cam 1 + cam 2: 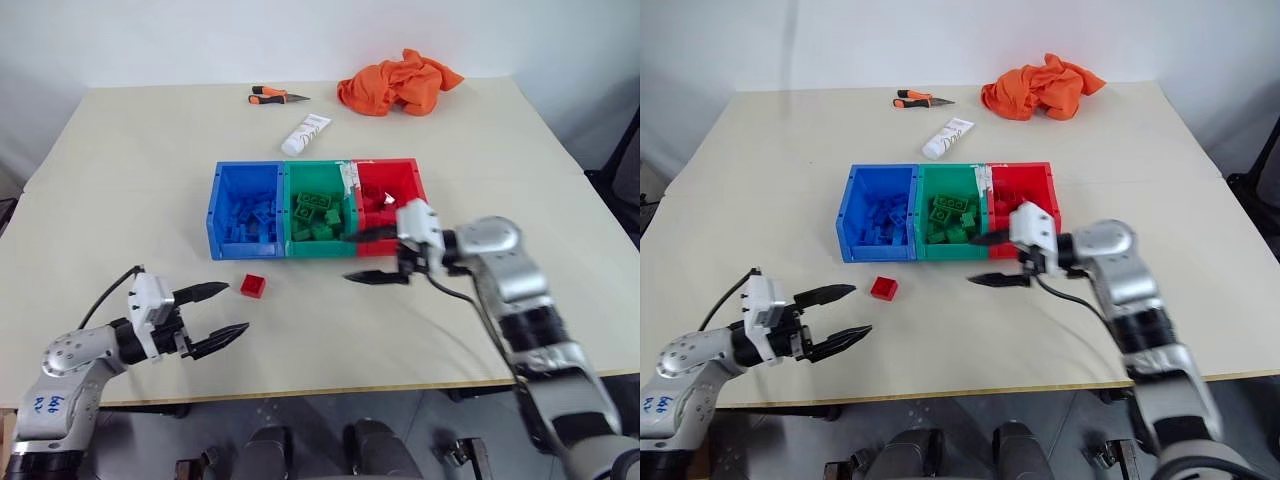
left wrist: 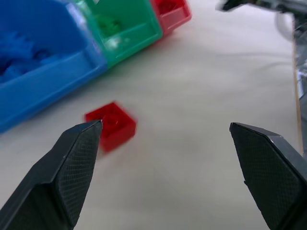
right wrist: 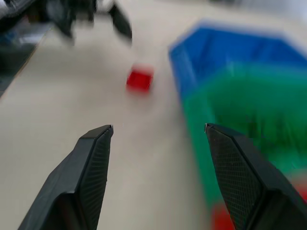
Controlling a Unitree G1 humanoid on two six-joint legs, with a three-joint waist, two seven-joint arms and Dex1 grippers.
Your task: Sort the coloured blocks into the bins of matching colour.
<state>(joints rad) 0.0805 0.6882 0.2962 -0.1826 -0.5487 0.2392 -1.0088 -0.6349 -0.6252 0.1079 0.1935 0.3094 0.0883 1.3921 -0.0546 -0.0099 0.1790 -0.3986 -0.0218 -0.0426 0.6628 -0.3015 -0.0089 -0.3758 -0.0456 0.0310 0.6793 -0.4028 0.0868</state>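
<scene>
One red block left loose on the worktop, just in front of the blue bin; green bin and red bin are joined alongside it, and each bin holds bricks of its own colour. My left gripper hangs low beside the block, jaws wide and empty, lined up for a pick, I judge. My right gripper sits at the red bin's front edge, jaws apart, nothing in them.

Worktop pale and matt. At the far side lie an orange cloth, a white tube and pliers. White wall behind.
</scene>
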